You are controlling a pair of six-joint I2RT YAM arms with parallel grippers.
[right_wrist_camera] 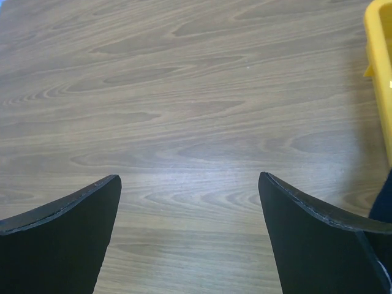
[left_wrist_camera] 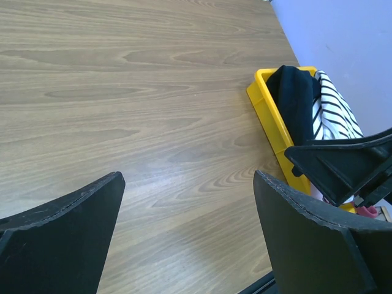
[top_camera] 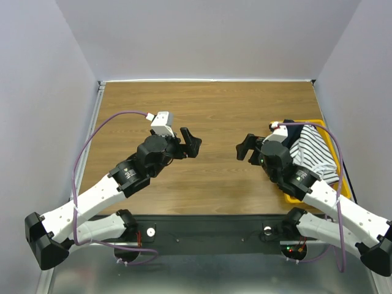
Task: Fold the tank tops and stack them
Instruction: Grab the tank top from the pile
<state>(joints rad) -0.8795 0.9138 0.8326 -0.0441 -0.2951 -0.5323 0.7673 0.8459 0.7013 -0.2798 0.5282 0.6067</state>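
The tank tops lie bunched in a yellow bin (top_camera: pixel 328 136) at the table's right edge. A white one with thin dark stripes (top_camera: pixel 315 156) is on top, beside a near-black cloth (top_camera: pixel 293 131). In the left wrist view the striped top (left_wrist_camera: pixel 334 113) and the dark cloth (left_wrist_camera: pixel 294 101) fill the bin (left_wrist_camera: pixel 264 101), and a small red patch (left_wrist_camera: pixel 367 212) shows low down. My left gripper (top_camera: pixel 191 143) hovers open over bare wood at mid-table, holding nothing. My right gripper (top_camera: pixel 246 149) faces it, open and empty, just left of the bin.
The wooden table (top_camera: pixel 208 107) is walled in by pale panels at the back and both sides. A purple cable (top_camera: pixel 104 125) loops over the left arm. The bin's corner (right_wrist_camera: pixel 378 43) sits at the right edge of the right wrist view.
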